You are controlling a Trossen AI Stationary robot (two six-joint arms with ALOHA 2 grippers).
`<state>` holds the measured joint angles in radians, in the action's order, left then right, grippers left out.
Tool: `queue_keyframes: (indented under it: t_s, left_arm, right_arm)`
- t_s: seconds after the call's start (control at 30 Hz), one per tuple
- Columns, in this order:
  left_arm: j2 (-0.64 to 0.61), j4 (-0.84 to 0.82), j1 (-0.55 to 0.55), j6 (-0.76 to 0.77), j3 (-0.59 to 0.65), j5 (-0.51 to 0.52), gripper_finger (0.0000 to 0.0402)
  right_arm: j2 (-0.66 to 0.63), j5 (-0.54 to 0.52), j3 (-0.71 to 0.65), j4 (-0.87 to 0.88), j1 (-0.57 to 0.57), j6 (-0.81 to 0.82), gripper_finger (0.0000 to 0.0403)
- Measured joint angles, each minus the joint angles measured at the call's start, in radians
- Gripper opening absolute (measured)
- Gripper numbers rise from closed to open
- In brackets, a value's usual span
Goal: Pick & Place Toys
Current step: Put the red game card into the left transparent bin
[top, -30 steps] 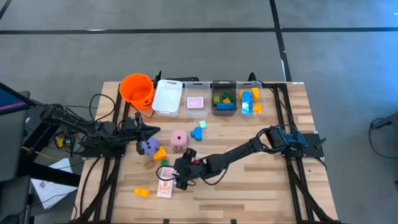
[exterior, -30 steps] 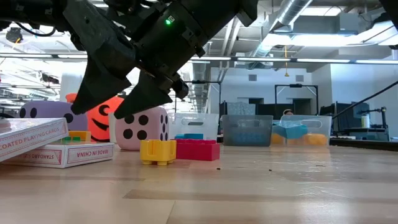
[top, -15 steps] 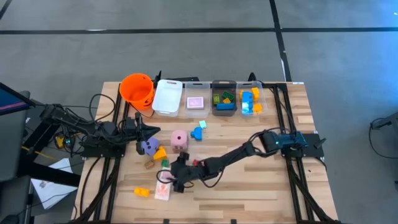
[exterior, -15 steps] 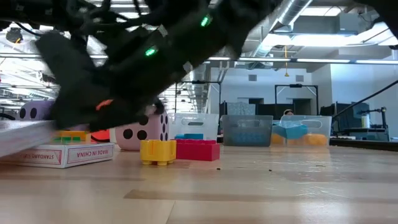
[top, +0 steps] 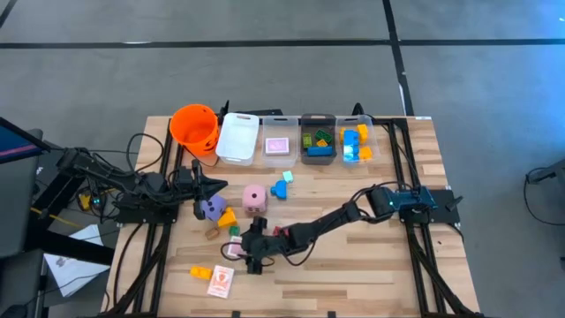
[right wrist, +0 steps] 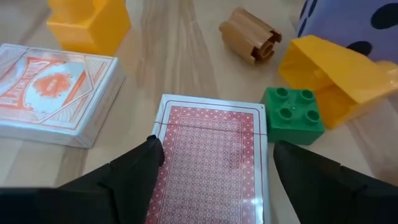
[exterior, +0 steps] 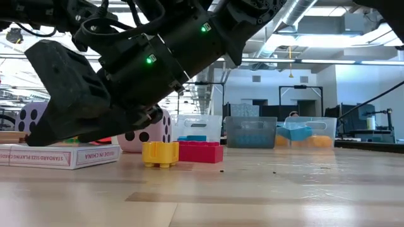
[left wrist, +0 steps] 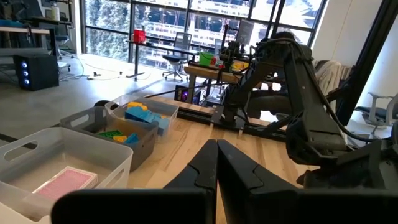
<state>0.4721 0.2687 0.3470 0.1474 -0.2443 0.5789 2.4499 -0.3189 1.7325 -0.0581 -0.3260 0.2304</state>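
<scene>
Straddling a red-backed card pack with fingers spread wide and not yet closed, the right gripper is lowered near the table's front left. A green brick lies just beside the pack, a second pack on its other side. The step is judged to be the approach before a grasp; closing squarely on the pack's edges is called for next. The left gripper is parked, fingers pressed together.

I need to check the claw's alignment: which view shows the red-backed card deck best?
The right wrist view: the red-backed card deck lies face-on between the open right claw fingers. The high view shows only its edge by the arm; the low view shows it edge-on; the left wrist misses it.
</scene>
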Motion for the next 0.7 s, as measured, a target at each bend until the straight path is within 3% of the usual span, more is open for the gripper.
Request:
queue_keyframes:
  t_s: [0.2,0.7]
  left_arm:
    - [0.0,0.0,0.0,0.0,0.0,0.0,0.0]
    - [0.0,-0.004,0.0,0.0,0.0,-0.001,0.0]
  right_arm:
    - [-0.008,0.057,-0.001,0.02,0.0,0.003,0.0307]
    - [-0.063,0.06,-0.006,0.062,-0.022,-0.003,0.0307]
